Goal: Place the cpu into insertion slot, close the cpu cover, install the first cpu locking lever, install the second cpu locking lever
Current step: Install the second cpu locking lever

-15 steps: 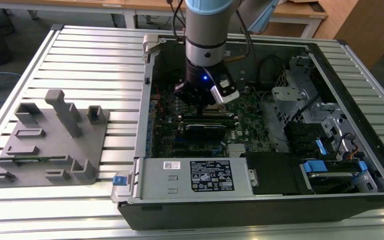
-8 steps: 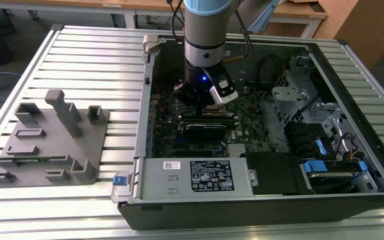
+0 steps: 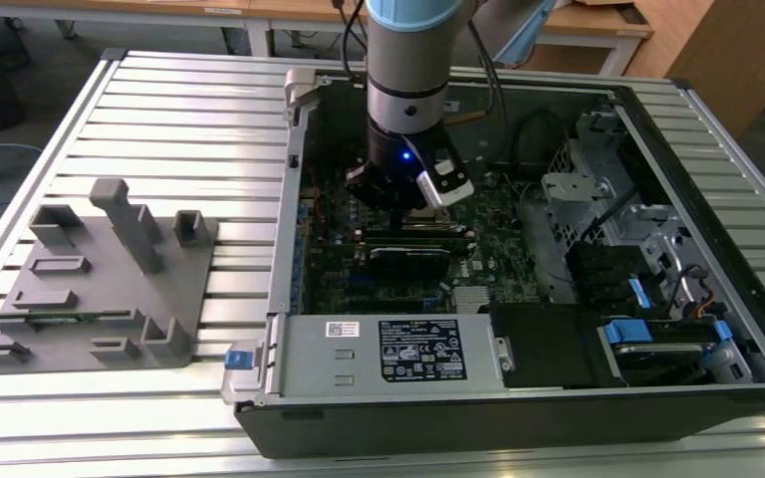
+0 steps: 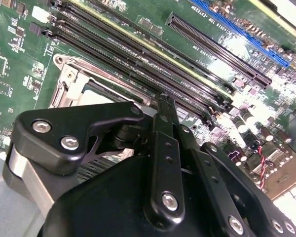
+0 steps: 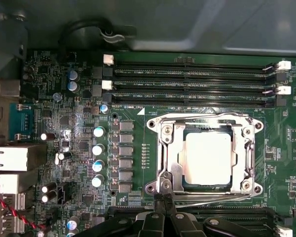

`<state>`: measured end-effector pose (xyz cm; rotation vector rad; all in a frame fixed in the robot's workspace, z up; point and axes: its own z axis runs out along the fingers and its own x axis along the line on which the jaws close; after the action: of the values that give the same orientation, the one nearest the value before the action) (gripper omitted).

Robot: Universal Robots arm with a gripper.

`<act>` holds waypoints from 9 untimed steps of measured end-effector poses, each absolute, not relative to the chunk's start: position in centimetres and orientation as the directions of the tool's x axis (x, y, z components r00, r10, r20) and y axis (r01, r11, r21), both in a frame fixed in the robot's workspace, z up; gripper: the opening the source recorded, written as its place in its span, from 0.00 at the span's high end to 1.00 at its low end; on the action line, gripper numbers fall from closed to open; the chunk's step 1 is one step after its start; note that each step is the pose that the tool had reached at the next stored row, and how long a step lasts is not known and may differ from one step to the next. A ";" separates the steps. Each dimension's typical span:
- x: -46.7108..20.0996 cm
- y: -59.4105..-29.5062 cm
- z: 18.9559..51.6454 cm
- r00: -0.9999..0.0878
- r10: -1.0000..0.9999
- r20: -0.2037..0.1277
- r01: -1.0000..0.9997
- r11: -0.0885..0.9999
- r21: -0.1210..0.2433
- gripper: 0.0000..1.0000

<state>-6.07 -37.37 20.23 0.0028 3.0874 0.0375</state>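
Note:
The cpu (image 5: 207, 158), a pale square chip, lies flat in the insertion slot (image 5: 207, 185), whose dark edge shows around it. The silver cpu cover (image 5: 166, 148) lies down over the chip's border. A thin wire locking lever (image 5: 212, 196) runs along the socket's side closest to my fingers. My gripper (image 5: 164, 198) is shut, its black tips together right at that lever's end by the socket corner; I cannot tell whether they pinch it. In the second wrist view the gripper (image 4: 164, 104) hangs just beside the cpu (image 4: 91, 96). In the exterior view the gripper (image 3: 402, 204) is low inside the case.
Long black memory slots (image 5: 187, 74) run beside the socket, with a row of capacitors (image 5: 98, 148) on another side. The grey power-supply box (image 3: 382, 349) fills the case's near edge and a drive cage (image 3: 609, 229) stands at the exterior view's right. A grey fixture (image 3: 104, 279) lies on the table.

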 end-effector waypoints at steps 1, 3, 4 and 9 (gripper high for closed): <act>-6.1 -37.3 20.2 -0.999 0.002 -0.054 0.001 1.000 0.025 0.89; -6.2 -37.2 20.2 -0.999 0.002 -0.054 0.001 1.000 0.026 0.89; -6.2 -37.2 20.2 -0.999 0.003 -0.054 0.001 1.000 0.027 0.89; -6.7 -37.2 20.1 -0.999 0.003 -0.054 0.001 0.999 0.033 0.89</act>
<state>-6.67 -37.17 20.14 0.0031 3.0872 0.0508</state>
